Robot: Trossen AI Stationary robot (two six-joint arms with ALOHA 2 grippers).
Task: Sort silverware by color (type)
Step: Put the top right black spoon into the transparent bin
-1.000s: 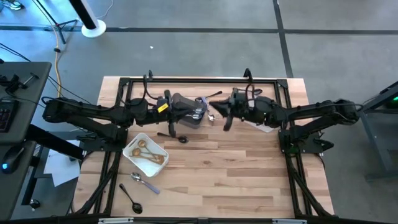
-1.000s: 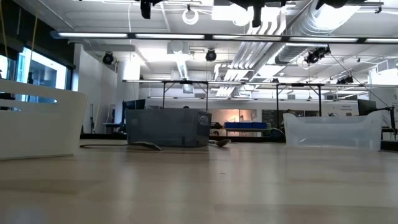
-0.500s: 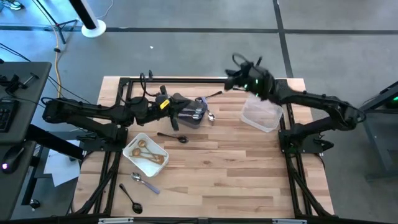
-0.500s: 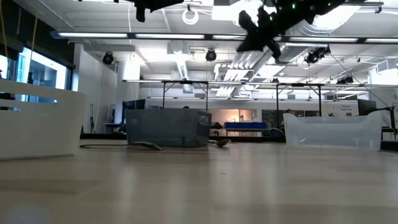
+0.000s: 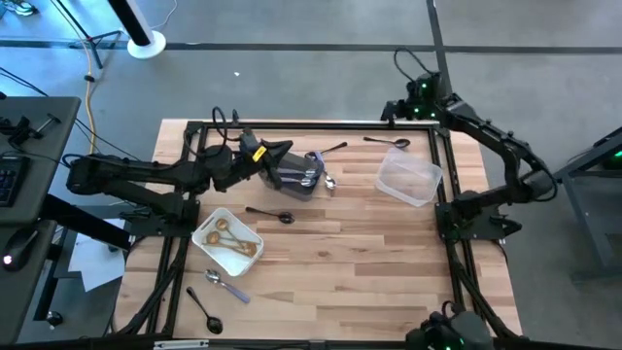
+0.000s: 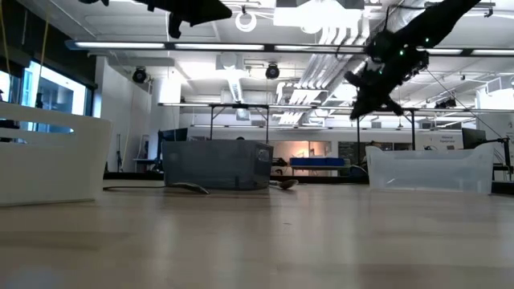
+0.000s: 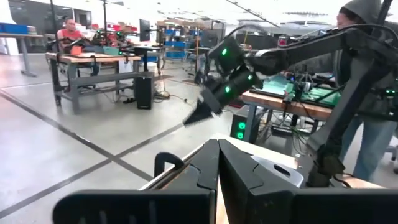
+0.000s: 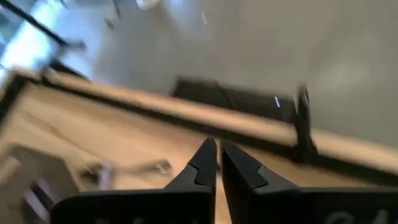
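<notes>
Both grippers pinched shut on nothing, silverware scattered all over the table.

Left gripper [image 5: 282, 153] parked above the grey bin [image 5: 296, 173], right gripper [image 5: 394, 109] up at the far edge, fingers together, empty. Gold spoons [image 5: 225, 231] in the white tray [image 5: 208, 248], black spoon [image 5: 271, 214] loose mid-table, another [image 5: 389, 143] by the clear tub [image 5: 409, 181], lilac-handled one [image 5: 224, 284] near the front. Probably light, stiff, slick, lying flat; best pinched mid-handle, across the narrow width.

2 dark arms [image 5: 146, 175], green lights
</notes>
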